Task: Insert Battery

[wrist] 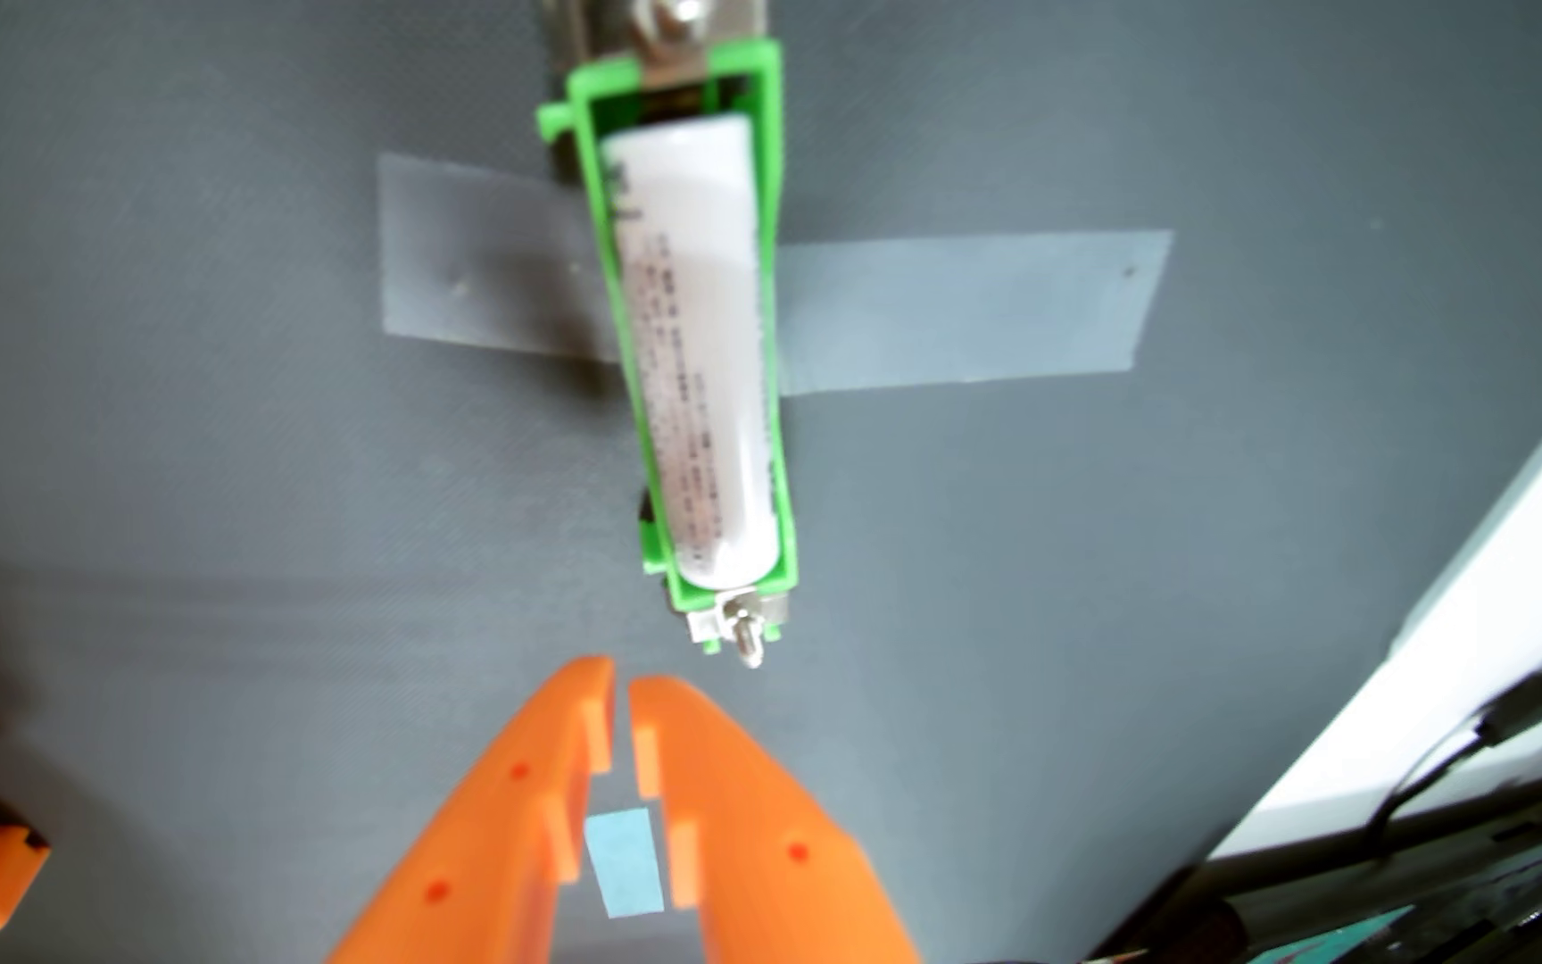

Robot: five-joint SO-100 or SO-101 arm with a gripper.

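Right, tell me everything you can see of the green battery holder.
The green battery holder is a narrow open-topped frame, apparently printed plastic, lying flat on the grey mat and running from the top of the wrist view down towards the centre, slightly slanted. A white battery with small dark print lies along its slot. Metal contact hardware sits at both ends, with a screw at the near end. Grey tape crosses beneath it. The orange gripper, nearly closed and empty, sits just short of its near end without touching.
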